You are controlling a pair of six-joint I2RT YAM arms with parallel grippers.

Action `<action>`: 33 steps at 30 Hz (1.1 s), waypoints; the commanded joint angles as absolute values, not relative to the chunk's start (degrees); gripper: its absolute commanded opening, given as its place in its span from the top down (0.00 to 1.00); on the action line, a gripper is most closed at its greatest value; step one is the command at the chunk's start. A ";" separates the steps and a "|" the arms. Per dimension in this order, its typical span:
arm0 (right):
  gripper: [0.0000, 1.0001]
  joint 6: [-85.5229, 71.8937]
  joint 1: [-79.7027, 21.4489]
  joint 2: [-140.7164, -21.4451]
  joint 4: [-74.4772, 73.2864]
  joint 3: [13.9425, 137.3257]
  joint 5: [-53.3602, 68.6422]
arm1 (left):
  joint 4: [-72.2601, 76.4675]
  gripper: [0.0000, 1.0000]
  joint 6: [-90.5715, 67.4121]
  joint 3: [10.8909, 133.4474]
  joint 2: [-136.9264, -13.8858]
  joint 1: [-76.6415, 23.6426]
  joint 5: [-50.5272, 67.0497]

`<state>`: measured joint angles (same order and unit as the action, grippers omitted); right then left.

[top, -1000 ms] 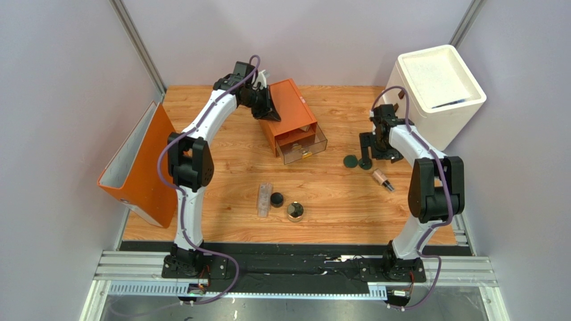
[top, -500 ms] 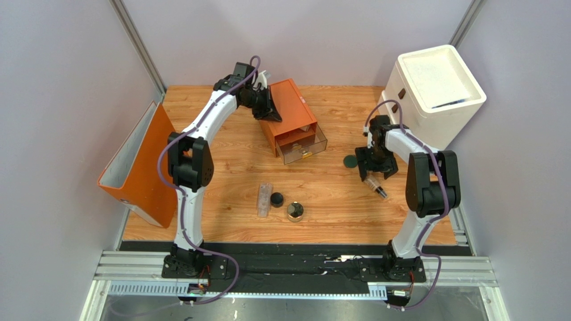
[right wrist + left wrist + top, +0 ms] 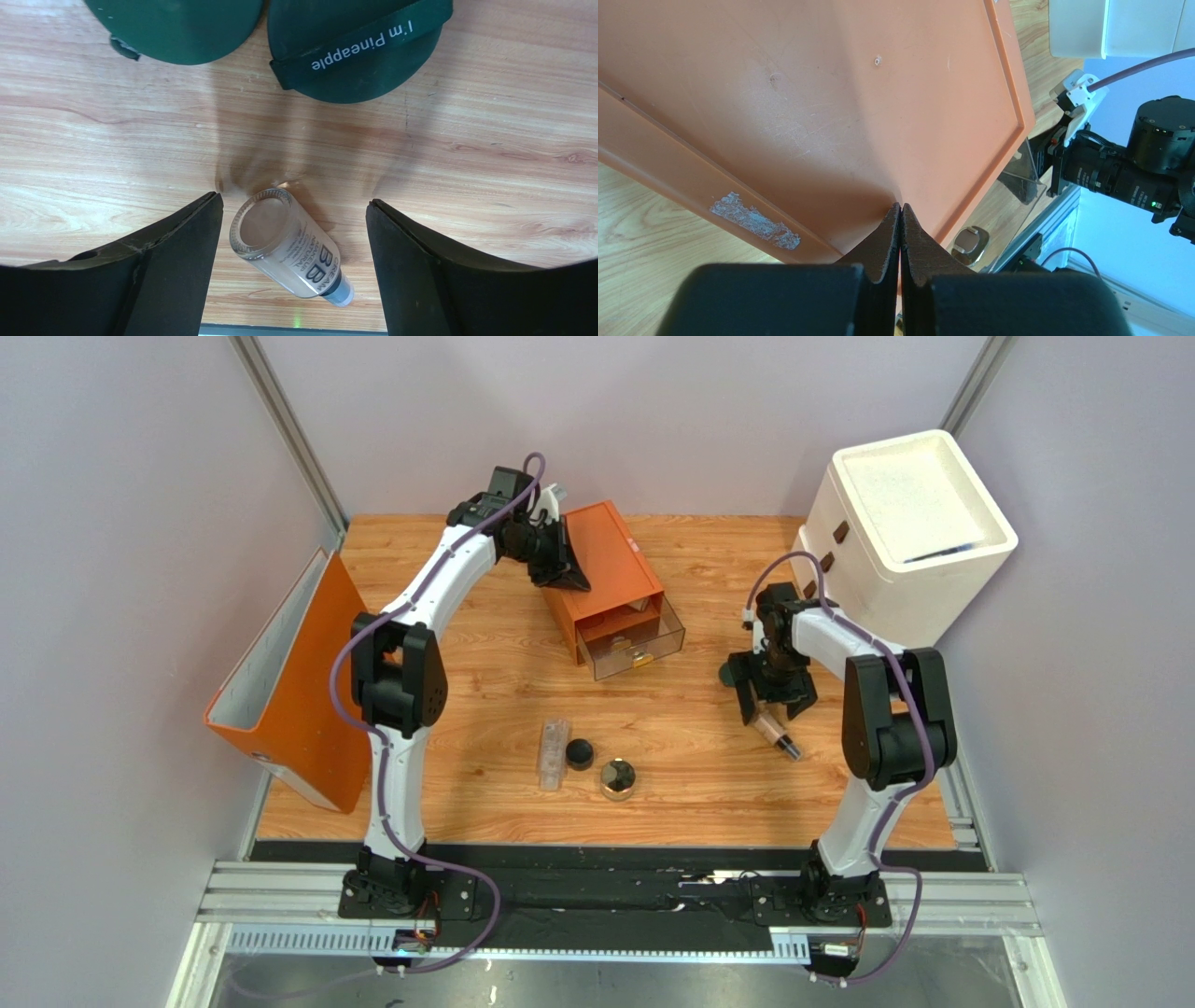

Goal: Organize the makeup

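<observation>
A tan tube with a dark cap (image 3: 288, 252) lies on the wood between the fingers of my right gripper (image 3: 293, 210), which is open with a gap on each side of it. Two dark-green discs (image 3: 175, 28) (image 3: 358, 49) lie just beyond it. From above, the right gripper (image 3: 769, 693) hangs over the tan tube (image 3: 779, 737), beside one disc (image 3: 731, 674). A clear tube (image 3: 556, 753), a black pot (image 3: 578, 752) and a gold-rimmed jar (image 3: 617, 779) lie mid-table. My left gripper (image 3: 901, 210) is shut, its tip against the orange box's top (image 3: 808, 105).
The orange box (image 3: 606, 567) has its clear lower drawer (image 3: 638, 647) pulled out, with a shiny round item (image 3: 969, 245) inside. A big white cabinet (image 3: 912, 511) stands at the back right. An orange bin (image 3: 281, 686) leans at the left table edge.
My right gripper has moved left and nearer, from beside the white cabinet to over the tan tube, and its jaws have narrowed a little. The tube has shifted slightly. The left arm has not moved.
</observation>
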<state>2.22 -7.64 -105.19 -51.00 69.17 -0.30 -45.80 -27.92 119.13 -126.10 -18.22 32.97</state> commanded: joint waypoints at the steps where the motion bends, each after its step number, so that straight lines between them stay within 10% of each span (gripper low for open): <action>1: 0.21 1.31 -8.70 -100.99 -49.75 70.75 0.44 | -53.79 1.00 -24.43 116.54 -130.17 -18.54 27.07; 23: 0.17 -1.58 -13.54 -100.89 -55.98 63.72 -4.83 | -53.88 1.00 -23.64 116.90 -131.22 -18.37 30.76; 26: 0.35 -1.23 -13.62 -104.31 -55.03 64.25 -4.75 | -53.88 1.00 -23.47 116.63 -131.04 -18.46 30.41; 30: 0.88 -1.93 -13.62 -107.66 -53.70 65.83 -4.49 | -54.14 1.00 -23.38 116.63 -130.87 -18.37 30.41; 33: 1.00 -2.90 -13.62 -108.37 -54.14 68.11 -2.82 | -54.49 1.00 -23.38 116.63 -130.61 -18.37 30.32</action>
<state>-1.52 -13.67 -105.30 -59.96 66.22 -3.46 -46.00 -26.79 119.17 -126.65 -18.22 36.16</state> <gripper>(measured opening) 0.283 0.003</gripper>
